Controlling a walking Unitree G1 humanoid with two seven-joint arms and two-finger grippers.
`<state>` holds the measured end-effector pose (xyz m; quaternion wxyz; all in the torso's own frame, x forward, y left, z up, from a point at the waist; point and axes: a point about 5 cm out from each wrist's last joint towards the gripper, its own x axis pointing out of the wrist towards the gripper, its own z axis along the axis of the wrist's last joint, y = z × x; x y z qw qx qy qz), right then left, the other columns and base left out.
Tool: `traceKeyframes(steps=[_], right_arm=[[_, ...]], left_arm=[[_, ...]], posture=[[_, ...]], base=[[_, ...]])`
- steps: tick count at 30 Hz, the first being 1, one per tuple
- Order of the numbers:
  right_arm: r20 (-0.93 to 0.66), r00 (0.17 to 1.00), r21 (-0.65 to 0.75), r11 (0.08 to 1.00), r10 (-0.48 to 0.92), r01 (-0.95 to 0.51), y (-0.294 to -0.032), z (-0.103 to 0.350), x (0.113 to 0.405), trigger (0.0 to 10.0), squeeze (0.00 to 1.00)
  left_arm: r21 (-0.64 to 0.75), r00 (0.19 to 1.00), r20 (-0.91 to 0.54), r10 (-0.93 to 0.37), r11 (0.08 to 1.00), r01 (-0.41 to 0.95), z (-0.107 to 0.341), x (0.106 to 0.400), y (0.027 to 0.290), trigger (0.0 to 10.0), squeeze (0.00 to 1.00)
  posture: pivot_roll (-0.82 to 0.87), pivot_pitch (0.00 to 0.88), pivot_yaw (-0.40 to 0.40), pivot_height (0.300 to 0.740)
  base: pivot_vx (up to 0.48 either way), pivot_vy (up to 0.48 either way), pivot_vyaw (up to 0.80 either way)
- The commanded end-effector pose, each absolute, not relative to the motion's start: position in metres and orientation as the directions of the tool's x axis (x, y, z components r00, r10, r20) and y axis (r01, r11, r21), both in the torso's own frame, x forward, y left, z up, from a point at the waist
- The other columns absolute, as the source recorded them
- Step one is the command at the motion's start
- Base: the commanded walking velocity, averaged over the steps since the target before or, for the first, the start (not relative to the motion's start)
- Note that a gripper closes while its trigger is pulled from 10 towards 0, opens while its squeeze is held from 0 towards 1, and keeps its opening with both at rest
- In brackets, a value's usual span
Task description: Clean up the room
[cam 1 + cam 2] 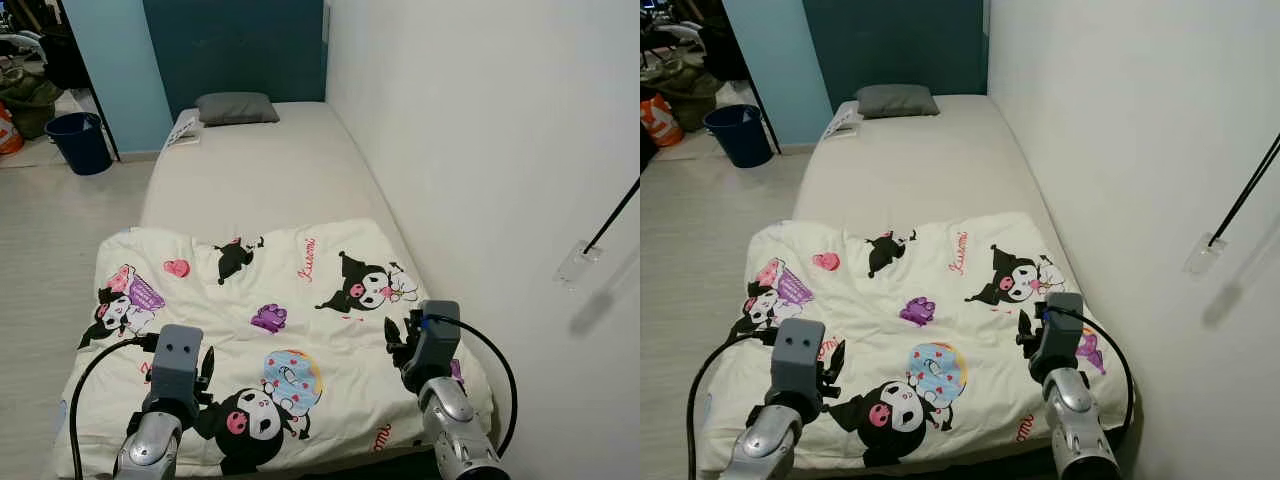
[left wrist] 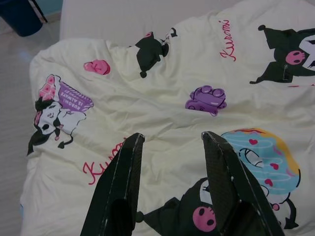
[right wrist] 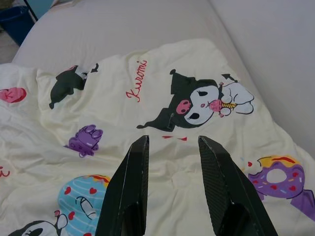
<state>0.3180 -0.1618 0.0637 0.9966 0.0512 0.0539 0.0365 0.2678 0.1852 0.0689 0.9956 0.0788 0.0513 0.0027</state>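
- The blanket [image 1: 270, 330] is a cream quilt printed with black-hooded cartoon characters, pink hearts, a purple paw-like shape, a blue sprinkled doughnut and red script lettering.
- It lies spread over the near half of the bed [image 1: 255, 175], softly creased, its far edge running across the mattress and its near edge hanging over the foot.
- The left gripper [image 2: 172, 147] hovers above the blanket with its jaws parted wide and nothing between them; beyond the jaws lie the purple shape and a pink heart, and under the jaws sit red lettering and a black character with a white face.
- The right gripper [image 3: 172, 147] also hangs over the blanket, jaws well apart and empty; just ahead of the jaws is a character holding an ice-cream cone, and to one side of them a purple doughnut.
- Past the blanket, the bare pale mattress runs to a grey pillow [image 1: 236, 107] at the head, with a paper item [image 1: 183, 131] beside it.
- A dark blue bin [image 1: 80, 141] stands on the floor [image 1: 60, 240] off the bed's far left corner.
- A white wall [image 1: 480, 130] runs along the bed's right side.
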Motion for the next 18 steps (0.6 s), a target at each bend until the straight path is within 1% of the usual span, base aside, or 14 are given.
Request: traceKeyframes(steps=[1, 18], right_arm=[[-0.124, 0.99, 0.099, 0.993, 0.07, -0.058, -0.1628, 0.0566, 0.3135, 10.0, 0.0], [-0.134, 0.988, 0.103, 0.992, 0.082, -0.068, -0.1615, 0.0523, 0.3107, 10.0, 0.0]], left_arm=[[0.172, 0.993, -0.121, 0.014, 0.985, 0.007, 0.0623, 0.2658, 0.1834, 10.0, 0.0], [0.159, 0.991, -0.13, 0.01, 0.987, 0.011, 0.0591, 0.2638, 0.1812, 10.0, 0.0]], posture=[[-0.03, 0.092, -0.03, 0.74], [-0.02, 0.076, -0.037, 0.74]], base=[[0.0, 0.0, 0.0], [0.0, 0.0, 0.0]])
